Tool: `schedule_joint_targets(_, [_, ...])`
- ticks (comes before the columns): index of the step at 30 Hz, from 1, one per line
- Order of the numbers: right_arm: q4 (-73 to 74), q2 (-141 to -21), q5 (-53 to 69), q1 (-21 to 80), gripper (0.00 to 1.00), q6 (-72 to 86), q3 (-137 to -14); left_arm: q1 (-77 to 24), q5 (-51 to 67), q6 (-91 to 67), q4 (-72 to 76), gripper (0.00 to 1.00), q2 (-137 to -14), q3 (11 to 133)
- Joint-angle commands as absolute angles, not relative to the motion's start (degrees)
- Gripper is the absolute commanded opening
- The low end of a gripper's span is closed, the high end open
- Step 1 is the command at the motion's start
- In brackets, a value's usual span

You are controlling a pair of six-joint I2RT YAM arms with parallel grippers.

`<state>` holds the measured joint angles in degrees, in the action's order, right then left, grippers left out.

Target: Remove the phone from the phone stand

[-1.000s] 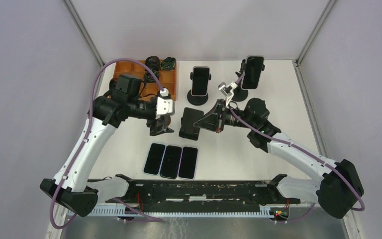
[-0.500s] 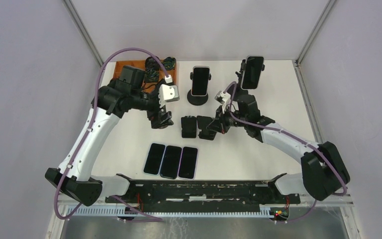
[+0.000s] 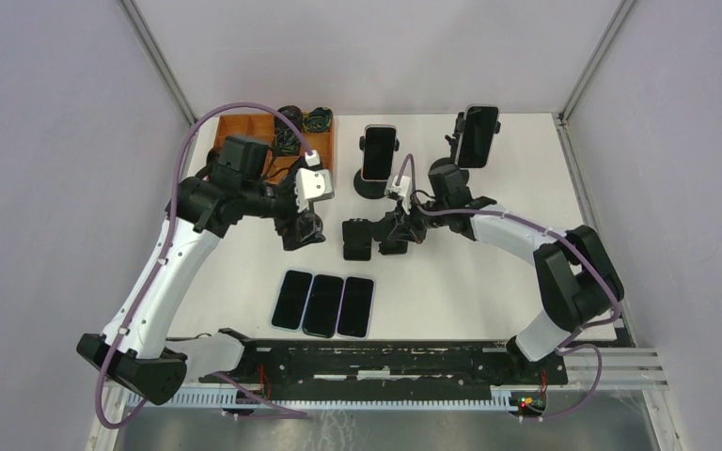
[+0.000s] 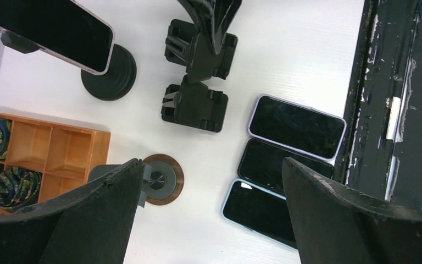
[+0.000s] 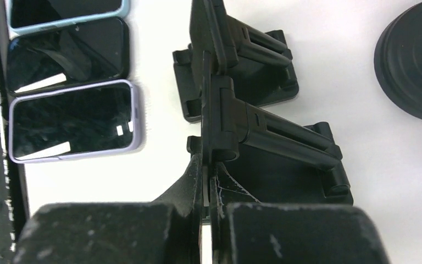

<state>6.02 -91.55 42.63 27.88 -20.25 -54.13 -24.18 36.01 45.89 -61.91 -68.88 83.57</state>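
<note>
A pink-edged phone [image 3: 379, 150] stands upright in a black round-based stand [image 3: 373, 187] at the back; it also shows in the left wrist view [image 4: 49, 27]. A second phone [image 3: 478, 135] sits in a stand at the back right. My right gripper [image 3: 400, 232] is shut on the thin edge of an unfolded black stand [image 5: 275, 148], low on the table beside another unfolded stand [image 3: 357, 241]. My left gripper [image 3: 302, 231] is wide open and empty, above the table left of these stands; its fingers [image 4: 66, 220] frame a round brown stand base and part of a lying phone.
Three phones [image 3: 323, 304] lie flat side by side near the front rail [image 3: 385, 362]. A wooden tray [image 3: 324, 150] with coiled cables is at the back left. A stand with a round brown base [image 4: 162, 179] sits on the table under the left gripper.
My right arm has folded back and brought the black stand down flat beside the other stand. My left gripper rose toward the back, then came back down near its earlier spot, still open.
</note>
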Motion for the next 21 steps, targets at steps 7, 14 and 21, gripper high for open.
schedule_joint_targets(7, [9.9,-97.2,43.8,26.4,0.20,-29.2,-57.3,-24.3,34.3,43.7,-58.0,1.00,-68.3,82.4])
schedule_joint_targets(14, [6.9,-91.4,38.2,23.9,0.54,-25.4,-55.3,-24.2,34.7,42.7,-56.7,1.00,-68.5,82.1])
schedule_joint_targets(21, [9.4,-84.1,33.6,23.7,0.98,-21.4,-61.3,-24.3,34.2,40.5,-54.5,1.00,-69.0,82.6])
